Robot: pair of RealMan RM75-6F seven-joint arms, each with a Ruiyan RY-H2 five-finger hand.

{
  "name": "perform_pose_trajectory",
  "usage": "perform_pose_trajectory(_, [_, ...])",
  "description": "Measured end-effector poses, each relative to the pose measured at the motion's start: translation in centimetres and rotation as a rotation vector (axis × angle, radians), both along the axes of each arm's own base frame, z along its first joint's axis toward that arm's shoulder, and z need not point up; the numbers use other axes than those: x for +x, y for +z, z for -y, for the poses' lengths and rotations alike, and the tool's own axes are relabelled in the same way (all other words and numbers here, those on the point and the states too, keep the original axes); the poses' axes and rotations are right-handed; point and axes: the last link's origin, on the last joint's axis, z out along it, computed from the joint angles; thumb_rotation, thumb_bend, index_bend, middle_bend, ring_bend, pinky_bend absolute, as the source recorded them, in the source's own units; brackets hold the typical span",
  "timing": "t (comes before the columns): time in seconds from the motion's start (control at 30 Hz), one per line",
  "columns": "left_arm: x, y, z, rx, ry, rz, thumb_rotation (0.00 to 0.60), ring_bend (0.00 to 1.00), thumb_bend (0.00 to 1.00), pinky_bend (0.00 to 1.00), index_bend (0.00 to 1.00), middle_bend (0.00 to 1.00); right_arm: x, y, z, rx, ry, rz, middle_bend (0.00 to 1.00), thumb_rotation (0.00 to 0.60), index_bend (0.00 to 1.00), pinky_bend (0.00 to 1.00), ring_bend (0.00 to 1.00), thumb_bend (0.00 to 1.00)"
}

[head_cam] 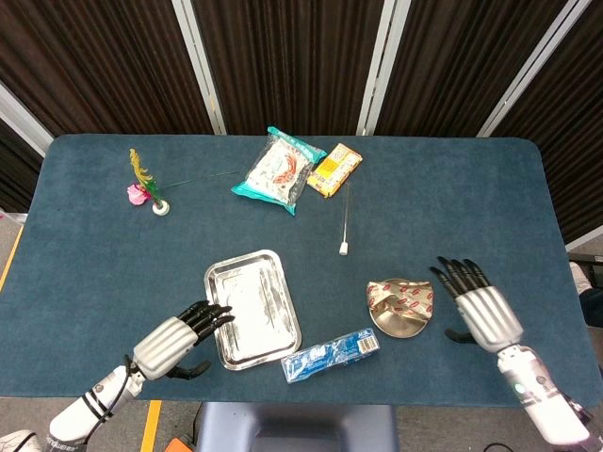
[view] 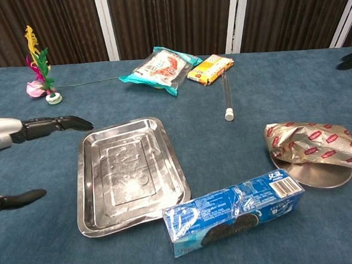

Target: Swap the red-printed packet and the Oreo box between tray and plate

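Note:
The red-printed packet, crinkled silver foil, lies on the round metal plate. The blue Oreo box lies on the cloth just off the front right corner of the steel tray, which holds nothing. My right hand hovers open to the right of the plate, apart from the packet; only its fingertips show in the chest view. My left hand is open beside the tray's left edge, fingers stretched toward it.
At the back of the table lie a teal snack bag, an orange snack pack and a clear tube. A feather shuttlecock toy stands at the back left. The table's front edge is close in front of the box.

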Motion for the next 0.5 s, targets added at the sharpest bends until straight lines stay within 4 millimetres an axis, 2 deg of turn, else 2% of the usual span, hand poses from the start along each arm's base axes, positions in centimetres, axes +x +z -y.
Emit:
perform_pose_trajectory(0.13, [1.6, -1.5, 0.5, -0.094, 0.002, 0.054, 0.600, 0.00, 0.40, 0.00, 0.00, 0.00, -4.0, 0.7, -3.7, -0.075, -0.059, 0.008, 0.00, 0.600, 0.00, 0.00, 0.00, 0.20])
perform_pose_trajectory(0.27, [4.7, -4.0, 1.0, -0.147, -0.020, 0.168, 0.600, 0.00, 0.38, 0.00, 0.00, 0.00, -4.6, 1.2, -4.4, -0.077, -0.051, 0.046, 0.00, 0.600, 0.00, 0.00, 0.00, 0.20])
perform_pose_trajectory(0.5, [9.7, -8.4, 2.2, -0.221, -0.054, 0.263, 0.600, 0.00, 0.37, 0.00, 0.00, 0.00, -5.3, 4.0, -4.8, -0.111, -0.054, 0.188, 0.00, 0.600, 0.00, 0.00, 0.00, 0.20])
